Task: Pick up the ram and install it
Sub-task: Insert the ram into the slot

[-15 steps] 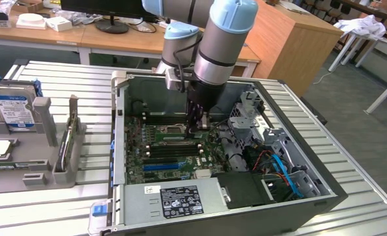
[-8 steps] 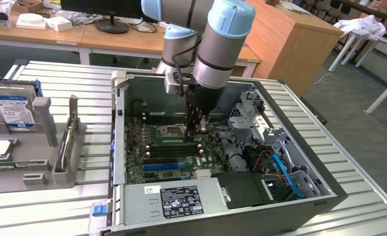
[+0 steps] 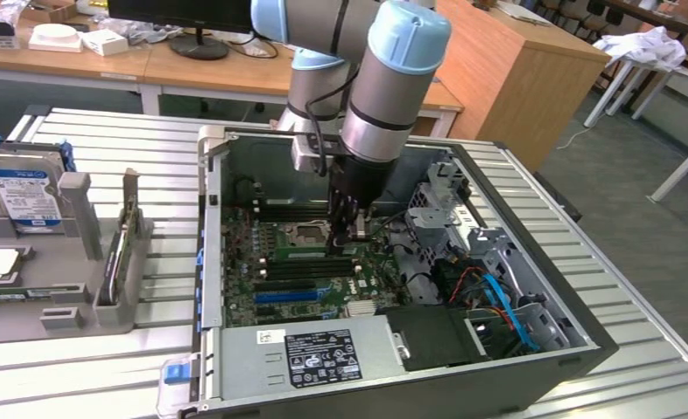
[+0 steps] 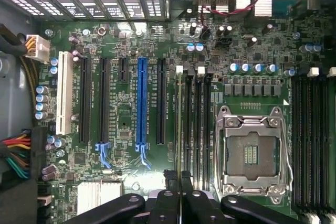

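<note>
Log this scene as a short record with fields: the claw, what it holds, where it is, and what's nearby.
claw: shut on the thin green circuit-board ram stick
place: inside the open grey computer case, above the green motherboard
ram line-up: edge-on along the black memory slots beside the empty silver processor socket
seated: cannot tell
outside case: boxy hard drive with blue-white label, upright in grey holder, exterior view's left

Above the green motherboard (image 3: 277,262), the open-topped grey metal computer case (image 3: 210,244) leaves room for the black claw (image 4: 180,176) pinching the thin green ram stick (image 4: 180,119), hemmed in by the silver socket frame (image 4: 252,150), a grey metal drive cage (image 3: 441,192) and orange and blue cables (image 3: 492,292).
</note>
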Tool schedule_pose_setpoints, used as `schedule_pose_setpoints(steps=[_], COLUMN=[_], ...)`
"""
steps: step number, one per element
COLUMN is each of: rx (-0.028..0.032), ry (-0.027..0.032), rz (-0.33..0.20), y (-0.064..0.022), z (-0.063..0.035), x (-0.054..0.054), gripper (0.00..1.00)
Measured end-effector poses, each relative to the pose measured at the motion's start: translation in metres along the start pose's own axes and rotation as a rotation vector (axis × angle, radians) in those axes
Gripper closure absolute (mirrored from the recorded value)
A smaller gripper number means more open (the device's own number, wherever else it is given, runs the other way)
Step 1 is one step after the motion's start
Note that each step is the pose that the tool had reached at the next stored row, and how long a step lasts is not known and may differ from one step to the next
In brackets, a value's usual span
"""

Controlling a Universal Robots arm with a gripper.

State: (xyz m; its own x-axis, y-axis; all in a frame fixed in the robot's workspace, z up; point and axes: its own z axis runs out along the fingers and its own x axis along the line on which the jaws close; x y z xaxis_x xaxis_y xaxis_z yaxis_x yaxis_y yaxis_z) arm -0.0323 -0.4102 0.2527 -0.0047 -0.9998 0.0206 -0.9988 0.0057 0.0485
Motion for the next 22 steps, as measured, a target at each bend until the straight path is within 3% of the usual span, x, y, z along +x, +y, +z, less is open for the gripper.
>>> schedule_pose_setpoints(steps=[14,22], rx=[0.0019,0.0023], ry=[-0.0002,0.0006], rz=[-0.006,-0.024], y=[0.0022,0.0021], z=[0.0119,0.0126], x=[-0.002,-0.002], gripper=[0.88,0.88])
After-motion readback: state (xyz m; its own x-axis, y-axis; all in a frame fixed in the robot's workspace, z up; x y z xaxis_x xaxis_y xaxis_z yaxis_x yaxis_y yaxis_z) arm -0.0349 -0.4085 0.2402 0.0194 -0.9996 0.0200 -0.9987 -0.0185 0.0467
